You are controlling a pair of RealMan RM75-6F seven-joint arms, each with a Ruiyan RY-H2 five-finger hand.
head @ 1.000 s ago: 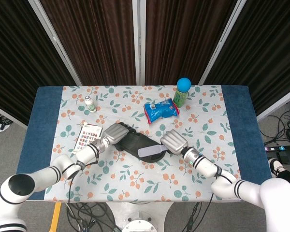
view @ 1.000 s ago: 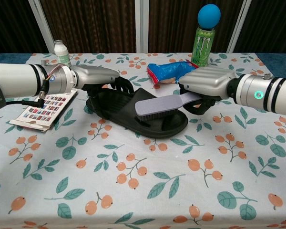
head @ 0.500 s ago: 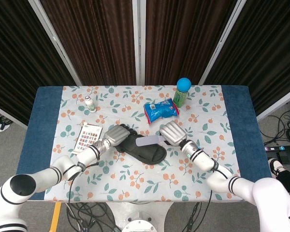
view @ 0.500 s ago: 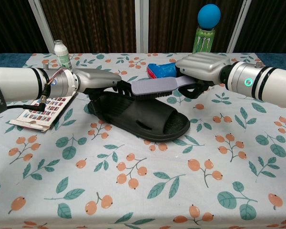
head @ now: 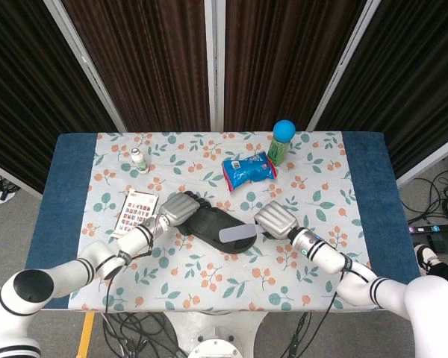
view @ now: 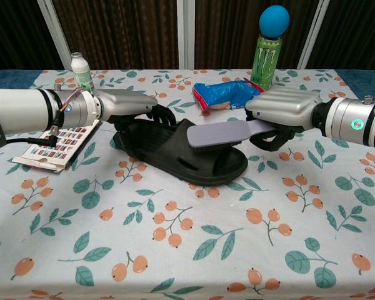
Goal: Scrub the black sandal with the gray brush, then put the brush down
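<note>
The black sandal (view: 169, 150) (head: 209, 222) lies at the table's middle, its toe end pointing right. My left hand (view: 128, 103) (head: 181, 206) rests on the sandal's heel end and holds it down. My right hand (view: 284, 106) (head: 275, 221) grips the handle of the gray brush (view: 220, 134) (head: 237, 234). The brush head lies flat on the sandal's strap near the toe end.
A blue snack bag (view: 228, 94) lies just behind the sandal. A green can with a blue ball on top (view: 267, 53) stands behind the bag. A small white bottle (view: 81, 69) stands at the back left, and a colour card (view: 59, 142) lies under my left forearm.
The brush first swung up and back toward the sandal's heel end, then came forward and down onto the toe-end strap. My left hand stayed on the heel end.
</note>
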